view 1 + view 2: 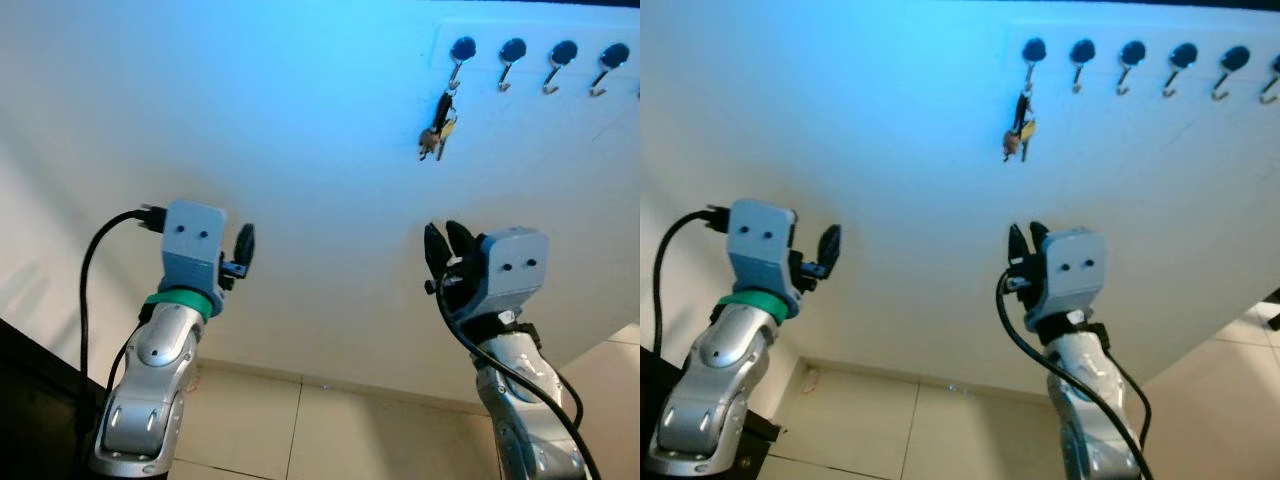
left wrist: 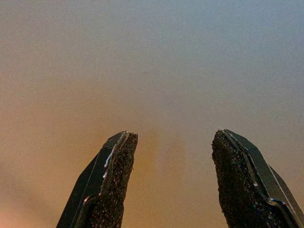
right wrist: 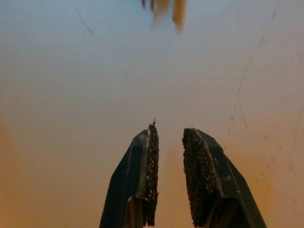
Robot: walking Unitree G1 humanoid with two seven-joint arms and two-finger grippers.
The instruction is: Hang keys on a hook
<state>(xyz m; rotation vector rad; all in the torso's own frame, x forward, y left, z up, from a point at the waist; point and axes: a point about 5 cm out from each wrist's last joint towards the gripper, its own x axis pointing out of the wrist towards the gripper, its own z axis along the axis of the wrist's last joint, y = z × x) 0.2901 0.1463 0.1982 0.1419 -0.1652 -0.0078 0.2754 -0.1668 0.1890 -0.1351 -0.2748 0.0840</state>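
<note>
A bunch of keys [image 1: 437, 130] hangs from the leftmost hook [image 1: 461, 52] of a row of black-knobbed hooks high on the white wall. The keys also appear blurred in the right wrist view [image 3: 166, 8], well beyond the fingertips. Below the keys and apart from them, my right gripper [image 1: 446, 240] points up at the wall, open by a narrow gap with nothing between its fingers [image 3: 151, 156]. Raised at the left, my left gripper [image 1: 243, 246] is open and empty, its pads [image 2: 118, 166] facing bare wall.
At least five more hooks [image 1: 561, 55] with nothing on them run to the right of the keys. The white wall [image 1: 320, 180] slopes down to a tiled floor [image 1: 300, 430]. A black cable [image 1: 90, 270] loops from my left wrist; dark furniture [image 1: 30, 400] stands at the lower left.
</note>
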